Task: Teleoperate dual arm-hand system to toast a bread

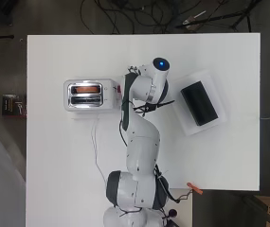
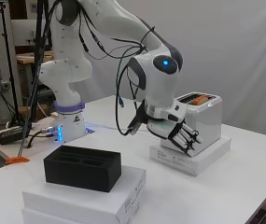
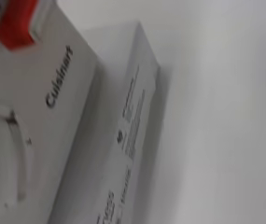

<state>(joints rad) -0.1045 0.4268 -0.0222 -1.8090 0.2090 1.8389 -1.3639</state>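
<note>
The white counter (image 1: 68, 179) fills most of the overhead view, a broad bare sheet with dark floor and cables along the frame's top edge. The white arm (image 1: 141, 146) rises from the bottom centre of that view and bends toward the middle; in the side view it stands at the left and arches over to centre frame.

At the right centre of the overhead view lies a flat white box (image 1: 217, 101), set at a slant, and on it sits a black open-topped tray (image 1: 199, 103). In the side view this pair is in the lower left foreground, the black tray (image 2: 82, 168) resting on the stacked white box (image 2: 123, 196).

Left of centre in the overhead view stands the silver toaster (image 1: 89, 94), its two slots facing up. The slot nearer the frame's top holds a slice of bread (image 1: 86, 88), showing as an orange-brown strip; the other slot looks dark. In the side view the toaster (image 2: 207, 121) is at centre right on its own low white box (image 2: 193, 161), with the bread (image 2: 200, 99) peeping from the top. A thin white cord (image 1: 95, 146) runs from the toaster down the overhead frame.

The hand (image 2: 181, 133) hangs just in front of the toaster's end face in the side view, its fingers (image 2: 192, 138) fairly straight and pointing down to the right, gripping nothing; whether they touch the toaster cannot be told.

The wrist view shows the toaster's end face very close, with a red-orange lever (image 3: 15, 21) at the upper left corner of that frame and a pale knob below it.
</note>
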